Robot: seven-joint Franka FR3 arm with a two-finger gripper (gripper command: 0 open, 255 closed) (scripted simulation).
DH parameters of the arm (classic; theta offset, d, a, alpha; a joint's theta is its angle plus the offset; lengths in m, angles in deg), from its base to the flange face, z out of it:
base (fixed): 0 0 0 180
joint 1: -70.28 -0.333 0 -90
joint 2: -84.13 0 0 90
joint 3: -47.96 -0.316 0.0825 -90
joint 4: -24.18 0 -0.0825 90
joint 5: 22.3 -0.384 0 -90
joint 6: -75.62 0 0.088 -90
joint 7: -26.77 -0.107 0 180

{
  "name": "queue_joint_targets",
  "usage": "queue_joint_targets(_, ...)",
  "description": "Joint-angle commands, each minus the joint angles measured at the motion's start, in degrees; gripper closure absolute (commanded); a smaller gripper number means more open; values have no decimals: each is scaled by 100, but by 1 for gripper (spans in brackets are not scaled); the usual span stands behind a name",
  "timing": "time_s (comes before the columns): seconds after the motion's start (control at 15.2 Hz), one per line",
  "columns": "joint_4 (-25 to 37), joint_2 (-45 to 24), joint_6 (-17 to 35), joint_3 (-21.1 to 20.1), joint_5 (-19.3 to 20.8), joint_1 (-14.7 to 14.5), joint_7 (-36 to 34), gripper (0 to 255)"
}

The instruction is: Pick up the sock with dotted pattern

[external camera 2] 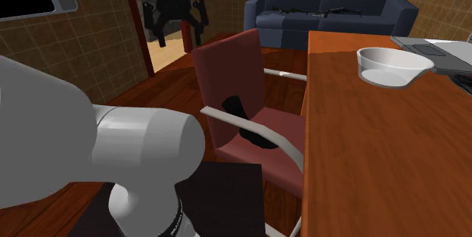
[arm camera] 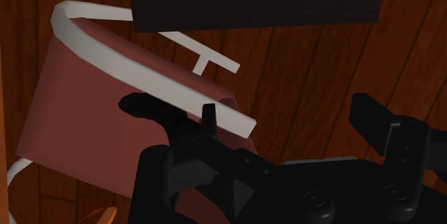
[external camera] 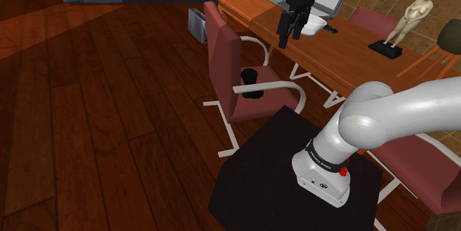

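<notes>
The sock (external camera: 251,83) is a black, crumpled shape lying on the seat of a red chair (external camera: 224,49) with white arms; no dots show on it. It also lies on the seat in the second exterior view, sock (external camera 2: 246,124), close to the near white armrest. My black gripper (external camera: 290,30) hangs high over the chair and the floor beside the table and apart from the sock, open with nothing between its fingers. From the second exterior view the gripper (external camera 2: 180,29) is up behind the chair's back. Looking down along the gripper (arm camera: 290,119), the sock (arm camera: 147,106) lies beyond one fingertip, partly under the armrest.
A wooden table (external camera: 347,52) beside the chair carries a white bowl (external camera 2: 392,67), a laptop (external camera 2: 439,48) and a pale statuette (external camera: 410,17). A blue sofa (external camera 2: 333,8) stands at the back. My black stand (external camera: 273,163) is near the chair, with another red chair (external camera: 421,163) beside it.
</notes>
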Motion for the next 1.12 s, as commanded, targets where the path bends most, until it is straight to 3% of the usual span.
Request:
queue_joint_targets(0.0, 0, 0, 0, 0, 0, 0, 0, 0)
queue_joint_targets(0.53, -766, -754, 1753, 221, 681, 190, 282, 0)
queue_joint_targets(1.06, -963, -2081, 3553, 447, 1459, 490, 330, 0)
